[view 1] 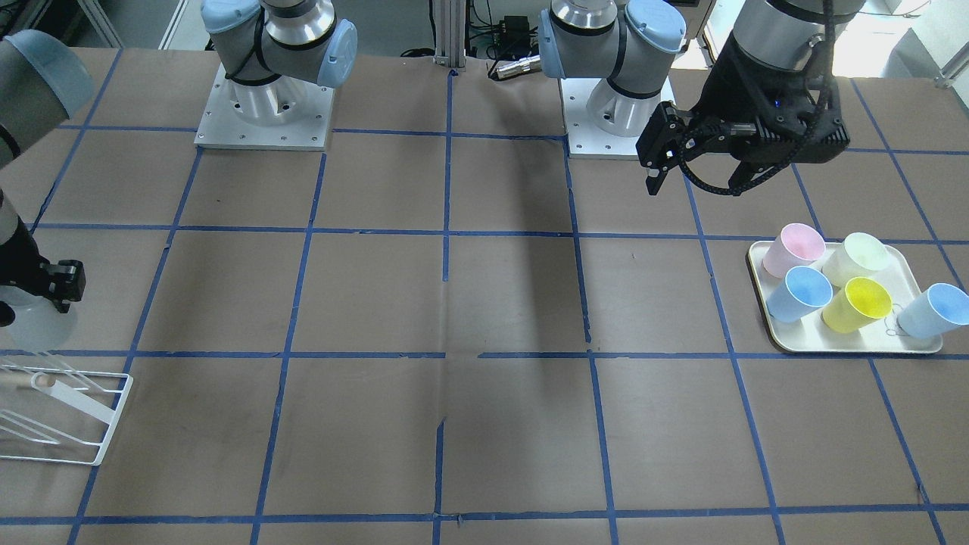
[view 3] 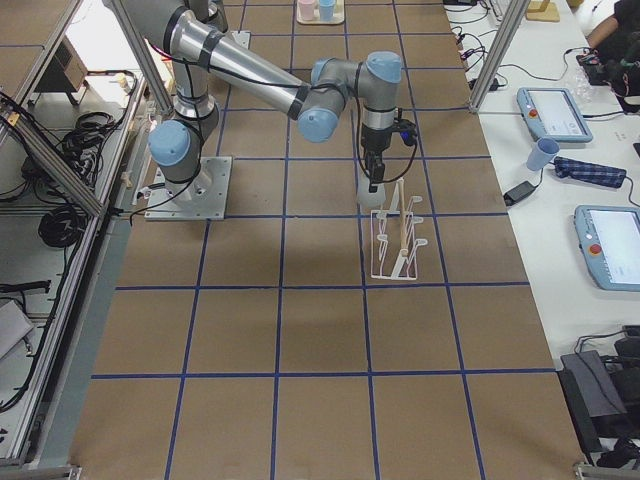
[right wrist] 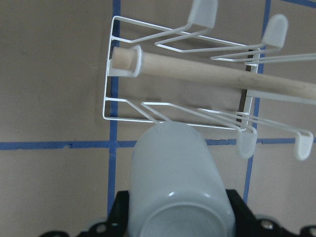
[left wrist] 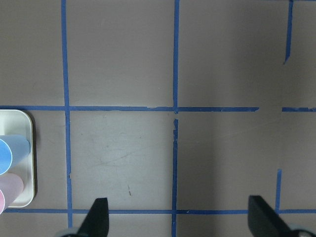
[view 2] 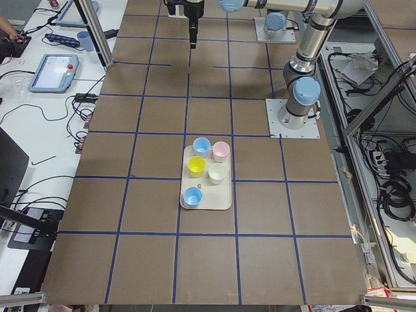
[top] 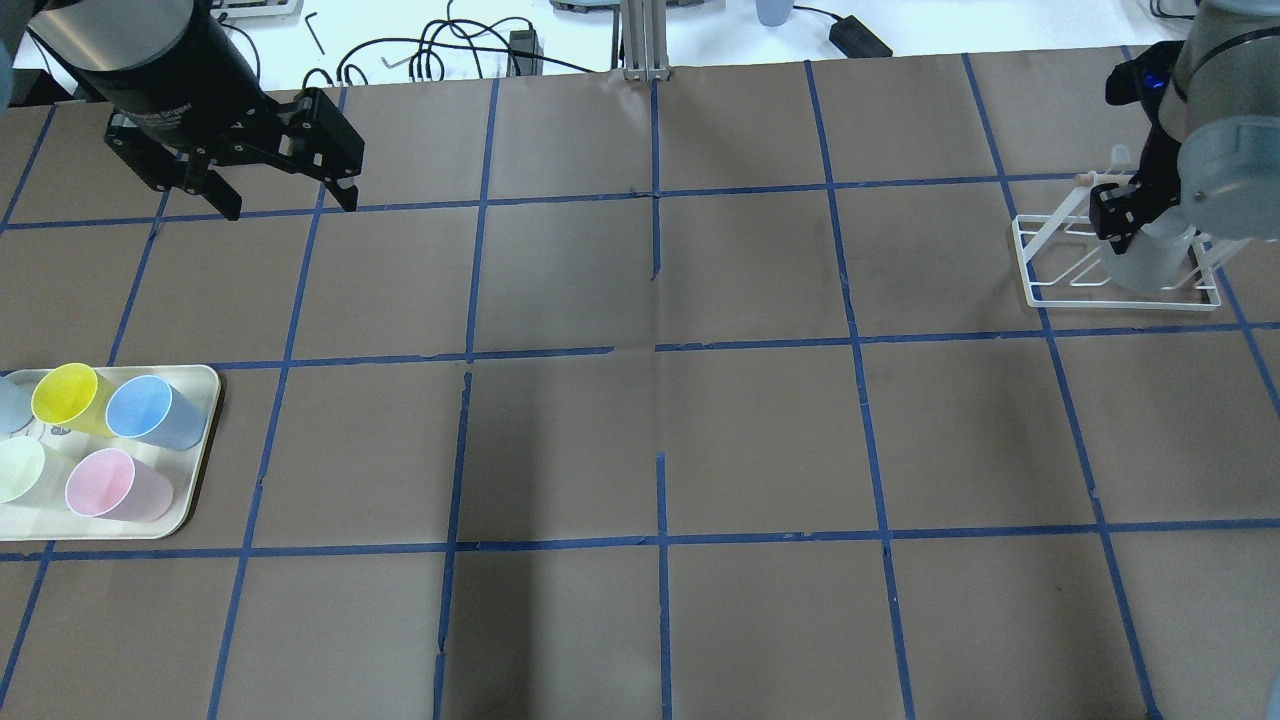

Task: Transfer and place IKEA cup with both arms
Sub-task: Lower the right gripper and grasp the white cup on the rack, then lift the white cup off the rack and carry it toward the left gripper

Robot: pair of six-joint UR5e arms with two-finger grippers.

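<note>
While my right end effector grips the IKEA cup just beside the wire rack | left end effector gapes empty | risk: cup snags a prong, rack tips.

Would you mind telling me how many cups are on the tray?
5: pink cup and cream-green cup nearest the robot, blue cup and yellow cup beside them, light blue cup alone at the tray edge.

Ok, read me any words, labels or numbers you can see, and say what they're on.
Nothing here reads clearly.
Left gripper: faint pale print on its black body, too blurred to read.
Tray: a small dark mark, too small to read.
</note>
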